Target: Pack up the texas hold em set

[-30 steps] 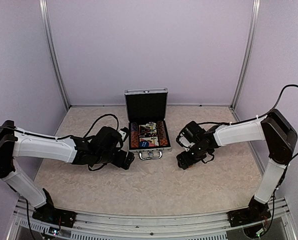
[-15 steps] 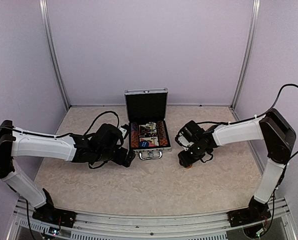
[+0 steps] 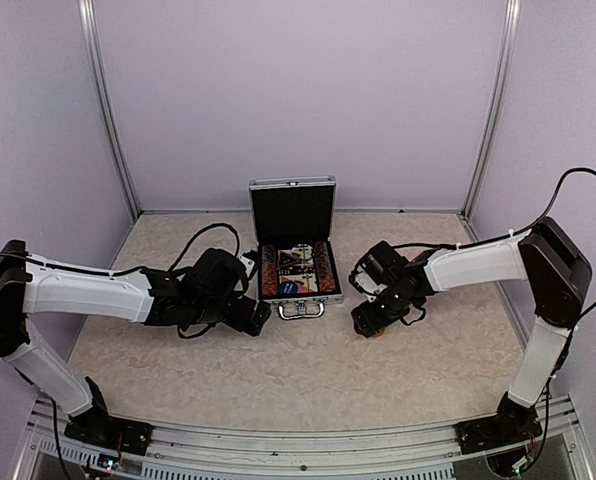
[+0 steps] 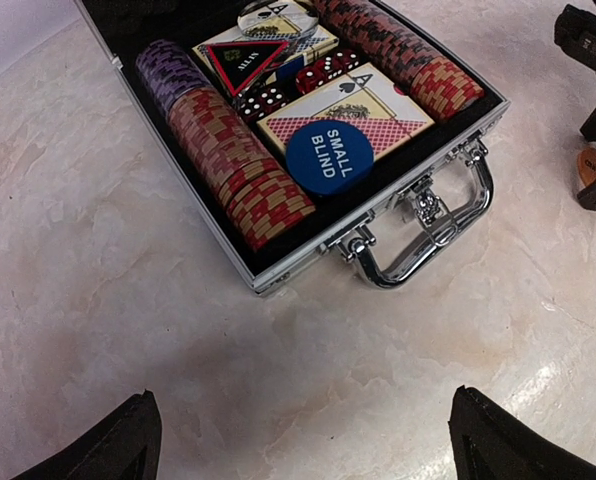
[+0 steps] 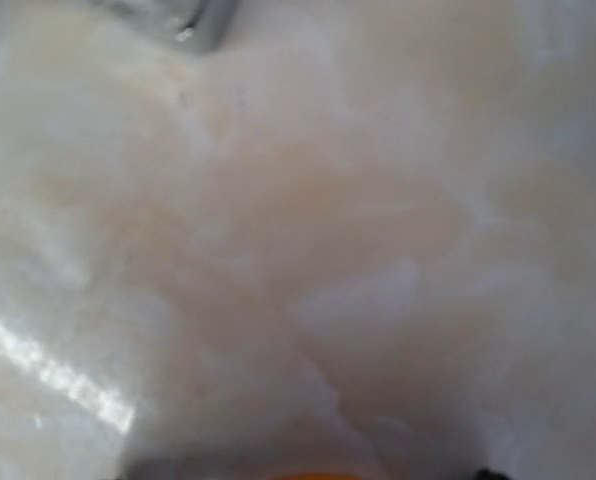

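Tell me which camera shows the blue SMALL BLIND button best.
Left wrist: the button lies on a card deck in the open case, lettering readable. Top external shows it only as a tiny blue speck. Right wrist shows just blurred table, no button.

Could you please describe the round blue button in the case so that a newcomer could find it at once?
Start at the open silver case in the middle of the table. Inside, between its two rows of chips, a card deck lies nearest the handle. The button rests on that deck: the only blue disc, lettered SMALL BLIND in white.
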Motion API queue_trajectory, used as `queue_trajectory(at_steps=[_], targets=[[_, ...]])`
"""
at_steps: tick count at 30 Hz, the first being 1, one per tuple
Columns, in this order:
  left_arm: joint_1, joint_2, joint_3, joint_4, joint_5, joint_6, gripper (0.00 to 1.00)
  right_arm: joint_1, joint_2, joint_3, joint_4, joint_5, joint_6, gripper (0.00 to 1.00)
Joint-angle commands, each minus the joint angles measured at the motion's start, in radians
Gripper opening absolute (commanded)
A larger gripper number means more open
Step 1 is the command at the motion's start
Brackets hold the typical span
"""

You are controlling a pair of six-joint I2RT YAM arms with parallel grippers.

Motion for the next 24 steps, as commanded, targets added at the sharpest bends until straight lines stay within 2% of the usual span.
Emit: queue_trajectory(at_steps=[1,12,24], targets=[[-0.005,0.019,0.0,0.014,-0.01,0.001,0.99,0.007,-0.021,-0.014,-0.051,0.006,0.003,0.76],[-0.008,0.046,0.003,0.031,0.002,-0.001,0.99,0.016,-0.053,-0.07,-0.047,-0.026,0.015,0.7],[-0.015,0.058,0.006,0.032,0.003,-0.008,0.99,0.019,-0.042,-0.086,-0.017,-0.016,0.015,0.54]])
